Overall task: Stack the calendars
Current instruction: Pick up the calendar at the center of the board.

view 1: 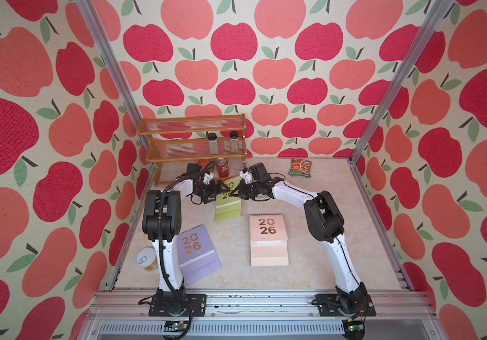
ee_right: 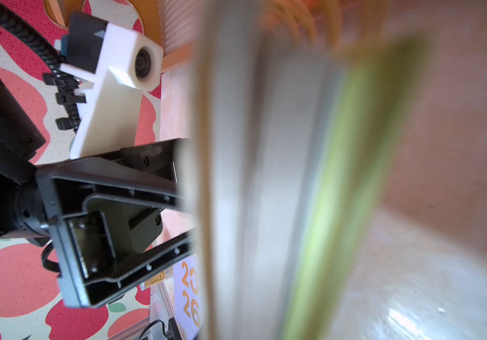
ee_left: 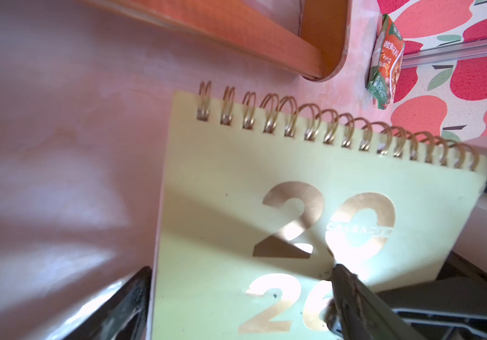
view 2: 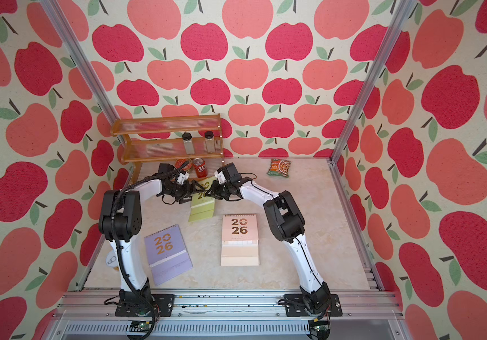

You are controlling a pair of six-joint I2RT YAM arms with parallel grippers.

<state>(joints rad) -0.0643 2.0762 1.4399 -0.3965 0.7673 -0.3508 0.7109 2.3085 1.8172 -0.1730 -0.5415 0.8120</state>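
Yellow-green spiral-bound desk calendar (ee_right: 265, 176), blurred against your right wrist lens, could swing or slip, since only your right tool (view 1: 234, 192) seems to pinch it, by one edge, tilted above the marbled surface (view 1: 310, 235). It sits between both tools: the left tool (ee_left: 240, 269) straddles the opposite side, jaws spread wide, gripping nothing

Yellow-green calendar (view 1: 228, 185): tilted, spiral edge raised, gold "2026" cover up, at rear centre. Lilac calendar (view 1: 198, 253): flat, front left, skewed. Peach-pink calendar (view 1: 268, 235): flat, centre, layers offset.
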